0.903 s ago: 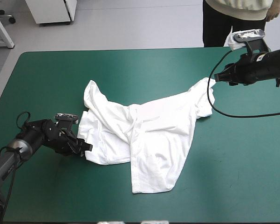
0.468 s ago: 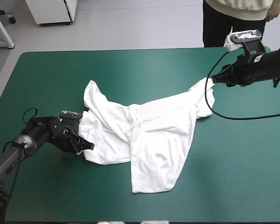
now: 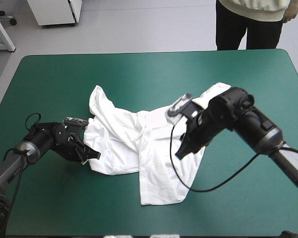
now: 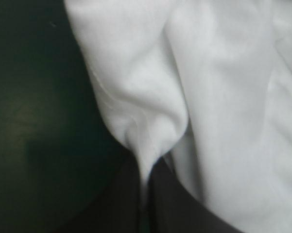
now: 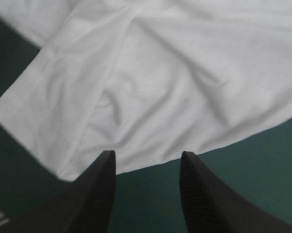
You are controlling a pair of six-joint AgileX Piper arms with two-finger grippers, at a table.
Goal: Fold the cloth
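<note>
The white T-shirt [image 3: 124, 139] lies crumpled and partly spread in the middle of the table. My left gripper [image 3: 91, 154] sits low at the shirt's left edge. In the left wrist view this gripper [image 4: 145, 170] is shut on the T-shirt, with a pinched fold rising from between the black fingers. My right gripper [image 3: 181, 152] hovers over the shirt's middle and points down toward the near side. In its own view the right gripper [image 5: 146, 158] is open and holds nothing, its fingers standing over a hem of the T-shirt [image 5: 175, 82].
The teal-green cover [image 3: 139, 74] shows all round the T-shirt, widest toward the far edge and the near right corner. In the right wrist view the teal-green cover [image 5: 243, 160] lies just past the hem.
The left gripper closed on the shirt's left edge. The right arm swung from the far right corner to above the shirt's middle. The shirt has barely shifted.
</note>
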